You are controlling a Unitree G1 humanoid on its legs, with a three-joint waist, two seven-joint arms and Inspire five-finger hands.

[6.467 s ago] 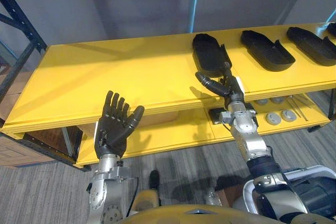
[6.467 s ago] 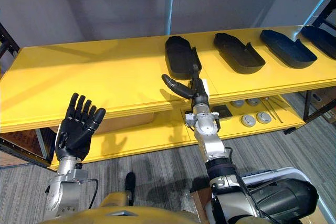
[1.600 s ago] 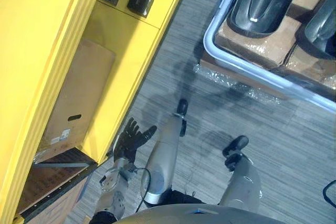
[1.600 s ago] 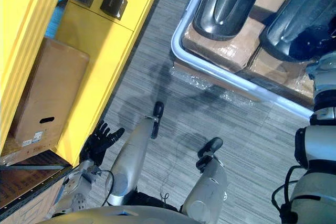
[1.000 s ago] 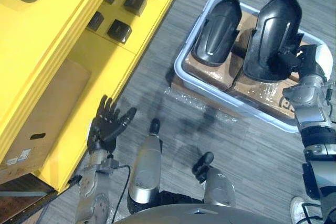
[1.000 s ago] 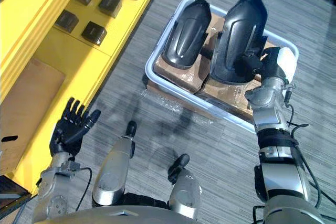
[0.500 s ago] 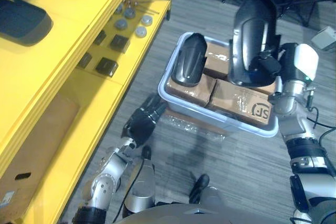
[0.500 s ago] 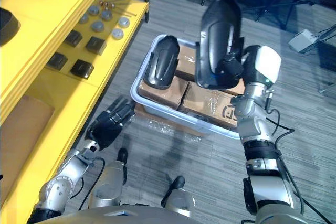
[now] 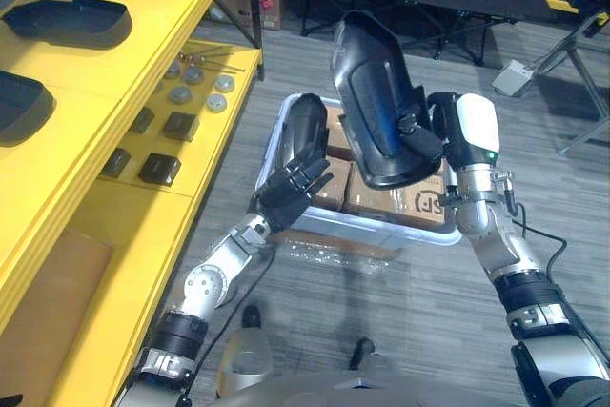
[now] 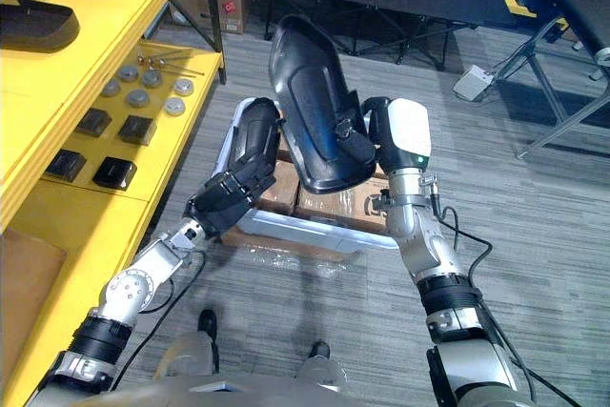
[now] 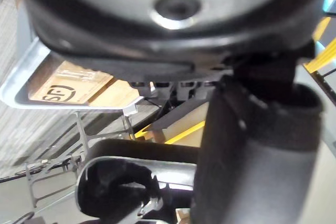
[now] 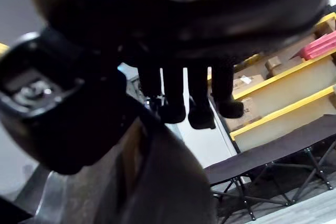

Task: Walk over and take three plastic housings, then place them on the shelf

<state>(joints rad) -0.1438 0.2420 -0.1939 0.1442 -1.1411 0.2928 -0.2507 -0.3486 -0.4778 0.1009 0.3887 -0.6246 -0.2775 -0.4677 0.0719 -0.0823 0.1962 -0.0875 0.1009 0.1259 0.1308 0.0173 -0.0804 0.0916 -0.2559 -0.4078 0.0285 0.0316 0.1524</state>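
1. The left hand (image 9: 291, 188) is noted with fingers extended, holding nothing, at the lower end of the second housing (image 9: 307, 129).
2. That housing is seen resting on cardboard boxes (image 10: 343, 207) inside the grey tub (image 10: 295, 228).
3. The raised housing (image 9: 372, 92) is clasped by the right hand (image 9: 429, 131) above the tub.
4. More housings (image 9: 65, 21) are recorded on the yellow shelf (image 9: 95, 73).

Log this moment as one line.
right robot hand: shut on housing, raised above bin | left robot hand: open, at second housing in bin | shelf: held housing not yet placed
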